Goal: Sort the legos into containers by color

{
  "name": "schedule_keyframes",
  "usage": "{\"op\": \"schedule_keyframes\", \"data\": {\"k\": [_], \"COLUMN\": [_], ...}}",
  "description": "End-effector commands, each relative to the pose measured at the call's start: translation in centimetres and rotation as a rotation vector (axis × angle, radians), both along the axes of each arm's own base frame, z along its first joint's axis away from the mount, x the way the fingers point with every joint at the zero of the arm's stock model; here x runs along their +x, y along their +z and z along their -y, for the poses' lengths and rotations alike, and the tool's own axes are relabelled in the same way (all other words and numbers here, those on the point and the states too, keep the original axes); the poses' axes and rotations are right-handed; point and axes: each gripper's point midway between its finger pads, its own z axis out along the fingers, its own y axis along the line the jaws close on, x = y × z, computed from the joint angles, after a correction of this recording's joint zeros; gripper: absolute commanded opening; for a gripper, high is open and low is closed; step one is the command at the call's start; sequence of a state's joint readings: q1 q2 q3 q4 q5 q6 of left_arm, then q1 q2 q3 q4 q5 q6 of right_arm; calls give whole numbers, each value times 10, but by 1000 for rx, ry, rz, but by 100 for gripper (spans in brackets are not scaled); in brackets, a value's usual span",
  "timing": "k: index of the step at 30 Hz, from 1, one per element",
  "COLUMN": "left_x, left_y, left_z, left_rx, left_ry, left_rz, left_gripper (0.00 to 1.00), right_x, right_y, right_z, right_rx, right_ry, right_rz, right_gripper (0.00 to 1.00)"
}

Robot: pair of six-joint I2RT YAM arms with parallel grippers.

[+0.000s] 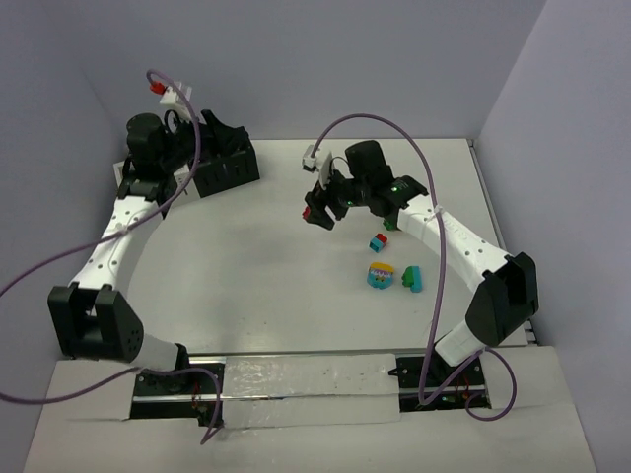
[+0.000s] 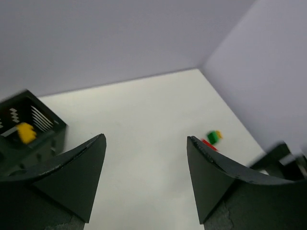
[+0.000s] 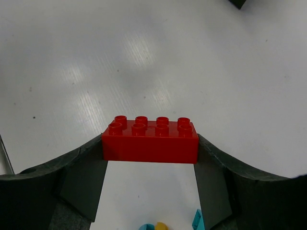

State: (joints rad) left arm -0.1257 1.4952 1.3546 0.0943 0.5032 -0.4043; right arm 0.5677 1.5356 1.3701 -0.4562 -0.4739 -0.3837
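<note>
My right gripper (image 1: pixel 318 211) is shut on a red two-by-four brick (image 3: pixel 149 142) and holds it above the white table; the brick also shows in the top view (image 1: pixel 310 214). On the table to its right lie a red-and-blue brick (image 1: pixel 378 241), a rounded cyan-and-yellow piece (image 1: pixel 381 277) and a teal-and-green piece (image 1: pixel 411 281). My left gripper (image 2: pixel 146 138) is open and empty, at the black container (image 1: pixel 229 169) in the back left. A yellow brick (image 2: pixel 25 132) sits inside the black container (image 2: pixel 33 122). A white container is in view.
A small green-and-yellow piece (image 2: pixel 214 136) with a red one beside it shows past my left gripper's right finger. Grey walls close the table at the back and both sides. The black container's corner (image 3: pixel 240 3) shows at the top of the right wrist view.
</note>
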Motion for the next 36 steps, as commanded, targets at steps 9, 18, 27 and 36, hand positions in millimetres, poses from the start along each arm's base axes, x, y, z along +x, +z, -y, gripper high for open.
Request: {"op": "schedule_keyframes", "data": {"k": [9, 18, 27, 36], "left_x": [-138, -176, -187, -175], "left_y": [-60, -48, -54, -66], "left_z": [73, 91, 97, 102], "left_rx": [-230, -266, -213, -165], "left_ry": [-513, -640, -645, -604], "left_rz": [-547, -562, -547, -571], "left_gripper": [75, 77, 79, 57], "right_x": [-35, -51, -49, -51], "right_y": [84, 76, 67, 66], "right_z": [-57, -76, -75, -78], "right_rx": [173, 96, 42, -12], "right_ry": [220, 303, 276, 279], "right_rz": [123, 184, 208, 257], "right_gripper": [0, 0, 0, 0]}}
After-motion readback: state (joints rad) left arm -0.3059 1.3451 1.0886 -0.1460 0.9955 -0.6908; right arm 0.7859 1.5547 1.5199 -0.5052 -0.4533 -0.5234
